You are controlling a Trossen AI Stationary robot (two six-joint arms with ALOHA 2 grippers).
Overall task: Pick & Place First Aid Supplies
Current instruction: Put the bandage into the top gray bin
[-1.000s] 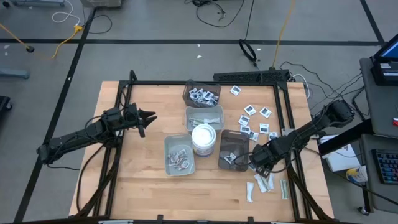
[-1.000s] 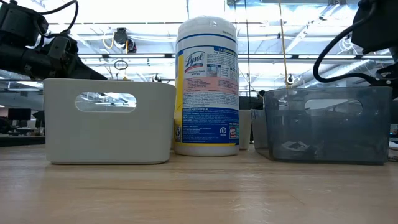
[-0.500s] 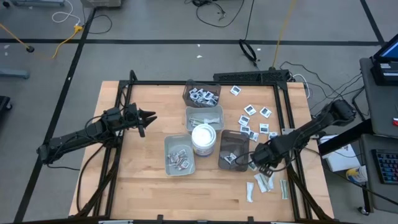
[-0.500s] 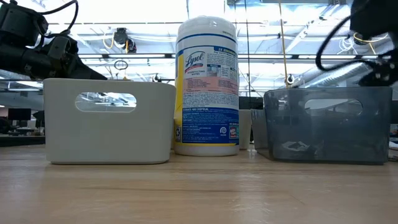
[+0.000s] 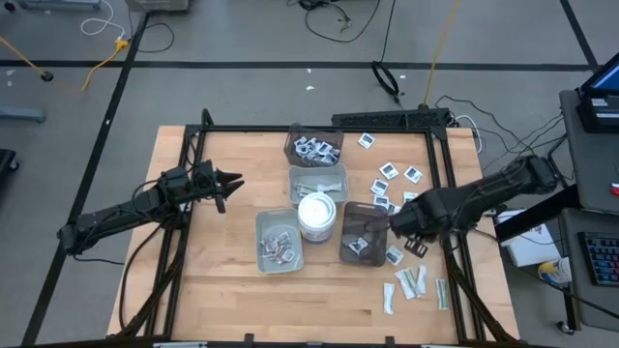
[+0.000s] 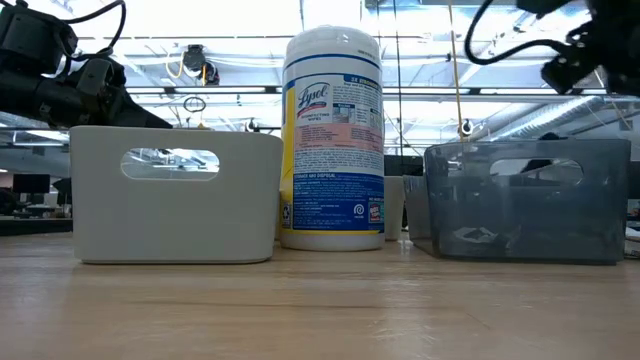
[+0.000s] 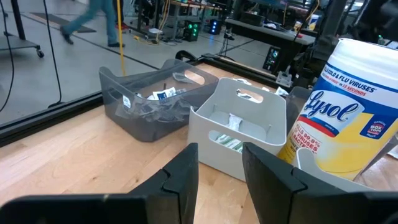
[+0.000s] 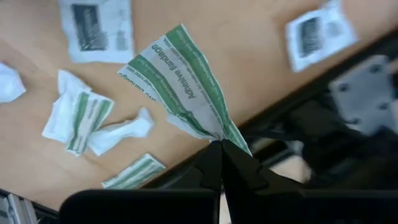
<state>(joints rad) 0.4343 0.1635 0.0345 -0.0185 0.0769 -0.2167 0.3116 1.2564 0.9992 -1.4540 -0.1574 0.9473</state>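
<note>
Green-striped bandage strip (image 8: 186, 87) pinched at one end between the right gripper (image 8: 219, 146) fingers, clenched on it; the strip fans out ahead of the fingertips, lifted off the tabletop (image 8: 205, 31). Other strips (image 8: 78, 115) and square white packets (image 8: 96, 28) lie on the wood beyond the held strip, well apart from the fingers. A second ago the right gripper was low among the loose strips with fingers partly parted; now it is raised and shifted toward the back and slightly right, a little way off the dark translucent tray's right side. Left gripper (image 5: 230, 183) unchanged, hovering well away, fingers partly parted (image 7: 186, 177), grasping nothing, grey tray (image 7: 239, 127) ahead of them.
</note>
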